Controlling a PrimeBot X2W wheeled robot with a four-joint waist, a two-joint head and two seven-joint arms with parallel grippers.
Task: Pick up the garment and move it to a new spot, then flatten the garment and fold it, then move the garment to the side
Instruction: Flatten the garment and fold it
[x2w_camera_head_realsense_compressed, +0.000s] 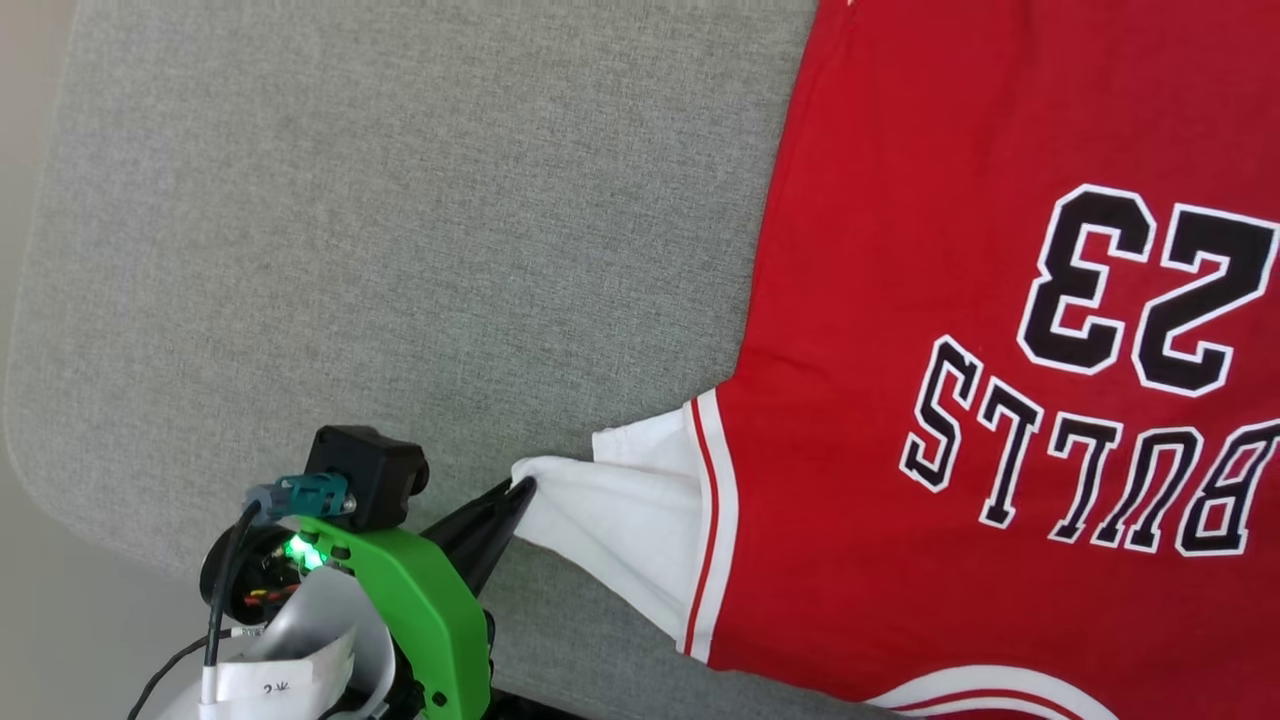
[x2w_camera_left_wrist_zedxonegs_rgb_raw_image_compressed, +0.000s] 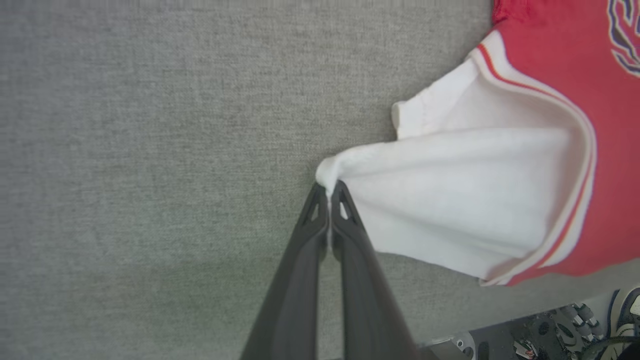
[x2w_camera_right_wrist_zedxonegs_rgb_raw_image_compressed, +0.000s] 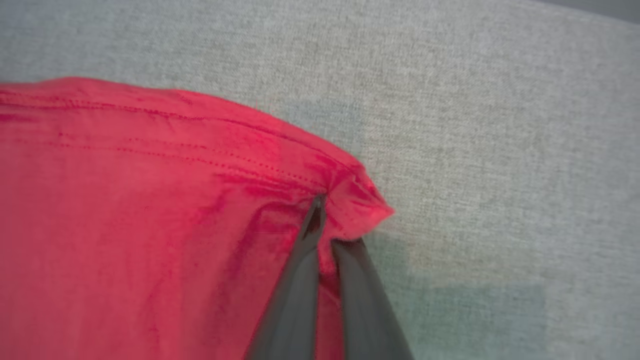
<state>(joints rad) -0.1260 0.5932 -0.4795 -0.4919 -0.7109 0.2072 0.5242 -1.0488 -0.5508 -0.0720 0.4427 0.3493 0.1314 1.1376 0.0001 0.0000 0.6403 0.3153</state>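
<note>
Red jersey lies mostly flat on grey bench. Closed tight: left fingers on white sleeve tip, right fingers on hem corner. Flattening looks underway; fold, side move remain.

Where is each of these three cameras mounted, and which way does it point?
Head view: on the robot's head, looking down at the grey fabric surface and the red jersey; its left end effector shows.
Left wrist view: on the left wrist, looking along the shut fingers pinching the white sleeve.
Right wrist view: on the right wrist, looking along the right end effector, shut on the jersey's red hem corner.
Shared: head and left wrist views both show the pinched sleeve.
</note>
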